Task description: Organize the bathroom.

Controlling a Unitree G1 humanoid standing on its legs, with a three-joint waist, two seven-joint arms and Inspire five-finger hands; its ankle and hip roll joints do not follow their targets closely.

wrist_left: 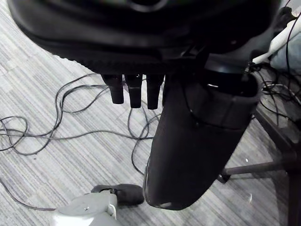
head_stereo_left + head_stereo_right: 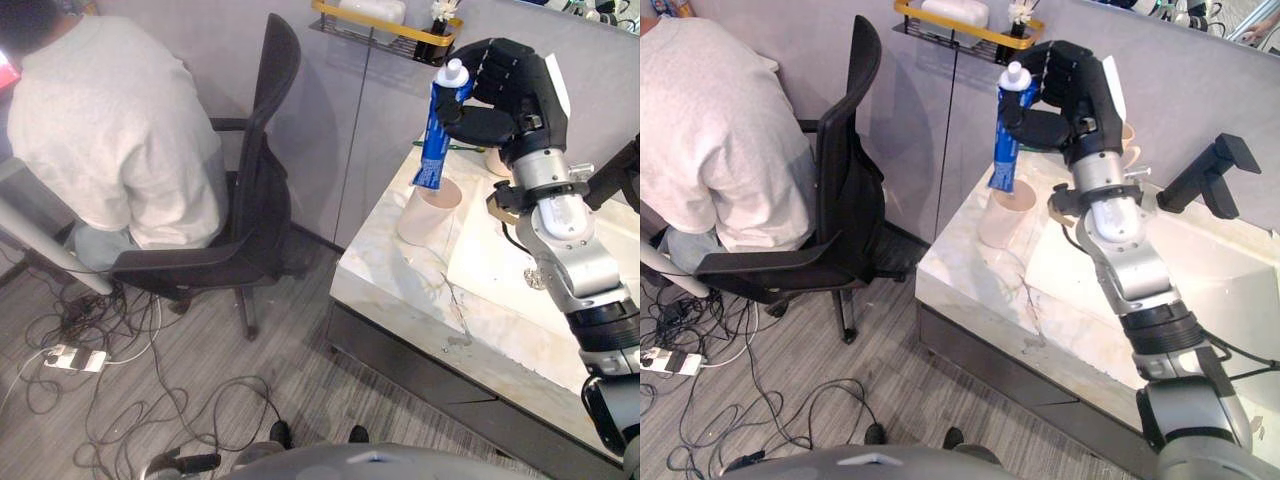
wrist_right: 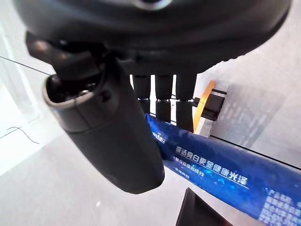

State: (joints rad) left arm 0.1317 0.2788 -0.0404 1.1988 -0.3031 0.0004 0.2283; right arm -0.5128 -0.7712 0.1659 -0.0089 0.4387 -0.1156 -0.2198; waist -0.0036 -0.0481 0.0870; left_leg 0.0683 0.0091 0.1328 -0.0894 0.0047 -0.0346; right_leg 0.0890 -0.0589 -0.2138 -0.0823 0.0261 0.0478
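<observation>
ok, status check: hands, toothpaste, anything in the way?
Right hand shut on toothpaste tube, cap up, tail just above cup on counter. Left hand open, down over floor. Nothing blocking cup.

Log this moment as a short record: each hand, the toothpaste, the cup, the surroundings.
right hand: raised over the counter, fingers and thumb curled round the toothpaste tube
toothpaste tube: blue, white cap up, roughly upright, lower end just above the cup's mouth
cup: pale, upright on the marble counter, beside the sink
left hand: hanging over the floor, fingers relaxed, holding nothing
wall shelf: yellow-rimmed, above the counter
surroundings: person seated on a black office chair, back turned
</observation>
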